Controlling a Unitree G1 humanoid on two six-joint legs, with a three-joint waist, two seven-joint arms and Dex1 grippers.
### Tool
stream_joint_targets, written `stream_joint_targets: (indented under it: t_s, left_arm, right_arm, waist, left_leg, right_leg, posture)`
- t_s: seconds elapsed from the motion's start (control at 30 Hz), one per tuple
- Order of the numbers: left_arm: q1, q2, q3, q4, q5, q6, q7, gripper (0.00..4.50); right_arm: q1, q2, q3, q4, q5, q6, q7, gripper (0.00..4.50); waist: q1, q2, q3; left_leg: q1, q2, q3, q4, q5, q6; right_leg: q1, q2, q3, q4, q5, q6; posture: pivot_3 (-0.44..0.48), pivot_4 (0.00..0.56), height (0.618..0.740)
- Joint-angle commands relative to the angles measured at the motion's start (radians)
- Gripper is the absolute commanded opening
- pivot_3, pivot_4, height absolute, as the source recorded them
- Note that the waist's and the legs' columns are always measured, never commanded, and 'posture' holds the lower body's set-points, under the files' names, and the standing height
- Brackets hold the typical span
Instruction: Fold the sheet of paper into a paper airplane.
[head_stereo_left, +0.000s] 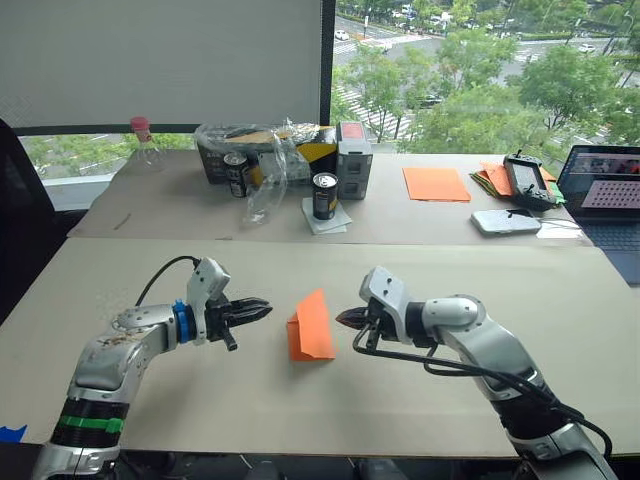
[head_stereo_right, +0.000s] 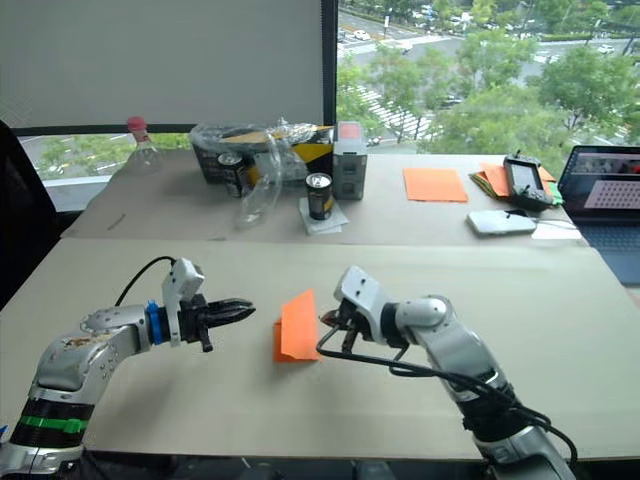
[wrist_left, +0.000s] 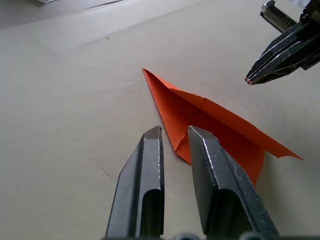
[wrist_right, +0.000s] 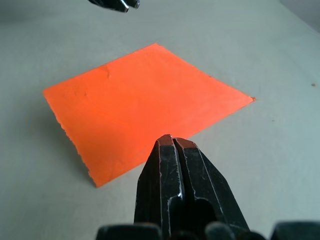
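Note:
The sheet of paper is bright orange and folded into a pointed wedge with layered flaps. It lies on the front table between my two grippers, one flap raised. My left gripper hovers just left of it, fingers a narrow gap apart and empty. The left wrist view has its fingertips close to the paper's near edge. My right gripper is shut, its tip just right of the paper and holding nothing. From the right wrist the closed tip is over the paper's edge.
The back table holds two cans, a box under crumpled plastic, a bottle, a smooth orange sheet, a pile of orange sheets, a controller, a white device and a laptop.

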Motion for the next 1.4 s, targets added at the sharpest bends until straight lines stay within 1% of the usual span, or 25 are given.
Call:
stream_joint_targets:
  t_s: [0.03, 0.07, 0.13, 0.23, 0.27, 0.33, 0.43, 0.5, 0.57, 0.73, 0.97, 1.07, 1.17, 1.2, 1.23, 1.3, 1.4]
  left_arm:
    - [-0.075, -0.016, 0.014, 0.047, -0.027, 0.053, 0.029, 2.21]
    - [-0.128, -0.039, 0.027, 0.092, -0.055, 0.127, 0.06, 2.55]
    - [-0.246, -0.074, 0.038, 0.193, -0.122, 0.309, 0.079, 3.17]
    - [-0.368, -0.086, 0.035, 0.312, -0.179, 0.492, 0.056, 3.17]
    - [-0.441, -0.091, 0.026, 0.411, -0.173, 0.579, 0.066, 3.17]
    - [-0.563, -0.078, -0.057, 0.564, -0.121, 0.705, 0.08, 3.17]
    - [-0.678, -0.1, -0.117, 0.751, -0.09, 0.712, 0.015, 3.17]
    - [-0.745, -0.123, -0.17, 0.877, -0.03, 0.675, 0.0, 3.17]
    - [-0.793, -0.146, -0.235, 0.956, 0.016, 0.641, -0.058, 3.17]
    - [-0.87, -0.206, -0.324, 1.113, 0.117, 0.546, -0.178, 3.17]
    - [-0.922, -0.265, -0.345, 1.226, 0.211, 0.489, -0.292, 3.17]
    - [-0.928, -0.284, -0.333, 1.254, 0.238, 0.482, -0.3, 2.37]
    - [-0.917, -0.3, -0.329, 1.259, 0.274, 0.444, -0.278, 1.32]
    - [-0.914, -0.304, -0.313, 1.265, 0.276, 0.436, -0.263, 1.02]
    - [-0.913, -0.307, -0.298, 1.271, 0.277, 0.439, -0.25, 0.62]
    - [-0.913, -0.308, -0.281, 1.27, 0.277, 0.448, -0.258, 0.02]
    - [-0.926, -0.3, -0.245, 1.268, 0.262, 0.505, -0.265, 0.02]
  right_arm:
    - [0.008, -0.021, -0.029, -0.07, 0.023, 0.014, -0.016, 0.0]
    - [0.02, -0.032, -0.028, -0.081, 0.02, 0.015, -0.02, 0.0]
    - [0.042, -0.065, -0.023, -0.083, -0.011, -0.037, -0.034, 0.0]
    - [0.056, -0.103, -0.007, -0.064, -0.057, -0.113, -0.043, 0.0]
    - [0.064, -0.109, -0.014, -0.063, -0.059, -0.124, -0.048, 0.0]
    - [0.076, -0.111, -0.03, -0.062, -0.054, -0.135, -0.057, 0.0]
    - [0.09, -0.115, -0.048, -0.065, -0.056, -0.141, -0.074, 0.0]
    - [0.1, -0.118, -0.054, -0.071, -0.058, -0.141, -0.082, 0.0]
    - [0.107, -0.117, -0.056, -0.076, -0.06, -0.139, -0.091, 0.0]
    - [0.124, -0.118, -0.067, -0.105, -0.062, -0.122, -0.116, 0.0]
    - [0.159, -0.132, -0.085, -0.149, -0.061, -0.093, -0.14, 0.0]
    - [0.166, -0.136, -0.087, -0.157, -0.06, -0.085, -0.145, 0.0]
    - [0.166, -0.138, -0.086, -0.161, -0.061, -0.08, -0.149, 0.0]
    - [0.164, -0.137, -0.083, -0.162, -0.061, -0.078, -0.15, 0.0]
    - [0.164, -0.138, -0.081, -0.162, -0.063, -0.078, -0.151, 0.0]
    - [0.162, -0.141, -0.08, -0.161, -0.064, -0.076, -0.152, 0.0]
    - [0.156, -0.146, -0.082, -0.156, -0.064, -0.075, -0.149, 0.0]
  waist:
    - [-0.005, 0.0, 0.0]
    - [-0.003, 0.0, 0.0]
    - [0.002, -0.001, 0.001]
    - [0.001, -0.003, 0.002]
    - [-0.002, -0.003, 0.002]
    - [-0.004, -0.004, 0.003]
    - [-0.011, -0.004, 0.003]
    - [-0.011, -0.004, 0.003]
    - [-0.009, -0.004, 0.003]
    - [-0.003, -0.005, 0.003]
    - [-0.004, -0.005, 0.003]
    - [-0.005, -0.005, 0.003]
    - [-0.004, -0.005, 0.003]
    - [-0.004, -0.005, 0.003]
    - [-0.004, -0.005, 0.003]
    - [-0.004, -0.005, 0.003]
    - [-0.004, -0.005, 0.003]
  left_leg:
    - [0.0, 0.0, 0.0, 0.0, 0.0, 0.0]
    - [0.0, 0.0, 0.0, 0.0, 0.0, 0.0]
    - [0.0, 0.0, -0.001, 0.001, 0.0, 0.0]
    - [-0.002, -0.001, -0.002, 0.006, 0.0, 0.0]
    - [-0.003, -0.001, -0.002, 0.007, 0.0, 0.0]
    - [-0.003, -0.001, -0.002, 0.01, 0.0, 0.001]
    - [-0.003, -0.001, -0.002, 0.01, 0.0, 0.001]
    - [-0.003, -0.001, -0.002, 0.01, 0.0, 0.001]
    - [-0.003, -0.001, -0.002, 0.01, 0.0, 0.001]
    - [-0.005, -0.001, -0.002, 0.011, 0.0, 0.001]
    - [-0.005, -0.002, -0.002, 0.011, 0.0, 0.001]
    - [-0.005, -0.002, -0.002, 0.012, 0.0, 0.001]
    - [-0.005, -0.001, -0.002, 0.012, 0.0, 0.001]
    - [-0.005, -0.001, -0.002, 0.012, 0.0, 0.001]
    - [-0.005, -0.001, -0.002, 0.012, 0.0, 0.001]
    - [-0.005, -0.001, -0.002, 0.012, 0.0, 0.001]
    - [-0.005, -0.001, -0.002, 0.012, 0.0, 0.001]
  right_leg:
    - [0.0, 0.0, 0.0, 0.0, 0.0, 0.0]
    - [0.0, 0.0, 0.0, 0.0, 0.0, 0.0]
    - [0.0, 0.001, 0.0, 0.002, 0.0, 0.0]
    - [0.001, 0.001, -0.002, 0.003, 0.0, 0.001]
    - [0.001, 0.0, -0.002, 0.002, 0.0, 0.001]
    - [0.001, 0.001, -0.002, 0.003, 0.0, 0.001]
    - [0.001, 0.001, -0.001, 0.003, 0.0, 0.001]
    - [0.001, 0.001, -0.001, 0.004, -0.001, 0.001]
    - [0.001, 0.001, -0.001, 0.004, -0.001, 0.001]
    - [0.0, 0.001, -0.001, 0.003, 0.0, 0.001]
    - [0.0, 0.001, -0.001, 0.003, -0.001, 0.002]
    - [0.0, 0.001, -0.001, 0.004, -0.001, 0.002]
    - [0.0, 0.001, -0.001, 0.004, -0.001, 0.002]
    - [0.0, 0.001, -0.001, 0.004, -0.001, 0.002]
    - [0.0, 0.001, -0.001, 0.004, 0.0, 0.002]
    - [0.0, 0.001, -0.001, 0.004, -0.001, 0.002]
    - [0.0, 0.001, -0.001, 0.004, 0.0, 0.002]
  posture:
    - [0.0, 0.15, 0.73]
    - [0.0, 0.15, 0.73]
    - [0.0, 0.15, 0.73]
    - [0.0, 0.15, 0.73]
    - [0.0, 0.15, 0.73]
    - [0.0, 0.15, 0.73]
    - [0.0, 0.15, 0.73]
    - [0.0, 0.15, 0.73]
    - [0.0, 0.15, 0.73]
    - [0.0, 0.15, 0.73]
    - [0.0, 0.15, 0.73]
    - [0.0, 0.15, 0.73]
    - [0.0, 0.15, 0.73]
    - [0.0, 0.15, 0.73]
    - [0.0, 0.15, 0.73]
    - [0.0, 0.15, 0.73]
    - [0.0, 0.15, 0.73]
